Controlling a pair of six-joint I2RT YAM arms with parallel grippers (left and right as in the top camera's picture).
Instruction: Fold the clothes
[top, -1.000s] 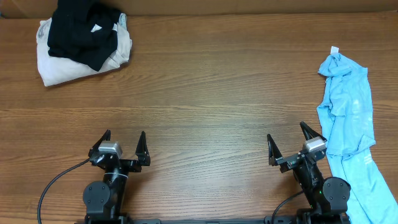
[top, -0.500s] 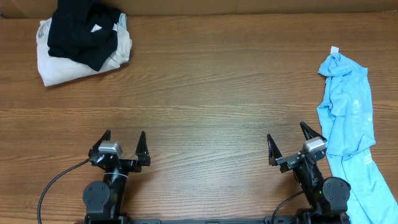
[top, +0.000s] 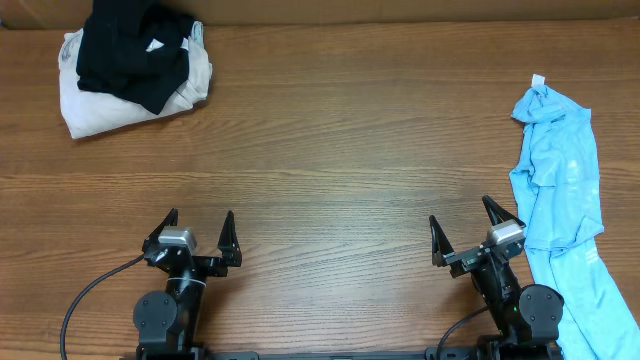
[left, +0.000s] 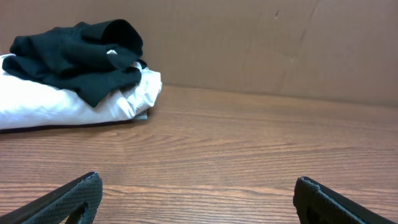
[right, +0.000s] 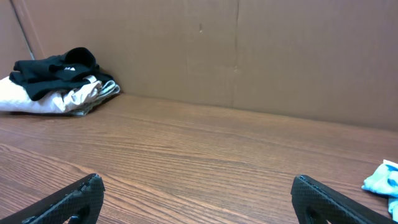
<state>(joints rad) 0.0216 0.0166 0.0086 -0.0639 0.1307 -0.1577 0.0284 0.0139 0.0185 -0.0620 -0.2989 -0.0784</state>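
Observation:
The light sky-blue T-shirt (top: 560, 190) lies crumpled in a long strip down the table's right edge, its white neck tag at the far end. A corner of it shows at the right of the right wrist view (right: 382, 179). My right gripper (top: 466, 231) is open and empty near the front edge, just left of the shirt. My left gripper (top: 198, 230) is open and empty near the front left. Both show wide-spread fingers over bare wood in the left wrist view (left: 196, 190) and the right wrist view (right: 198, 190).
A black garment (top: 130, 45) lies on a folded cream-white garment (top: 90, 105) at the far left corner; both also show in the left wrist view (left: 74, 50). A cardboard wall (right: 249, 50) backs the wooden table (top: 340, 150).

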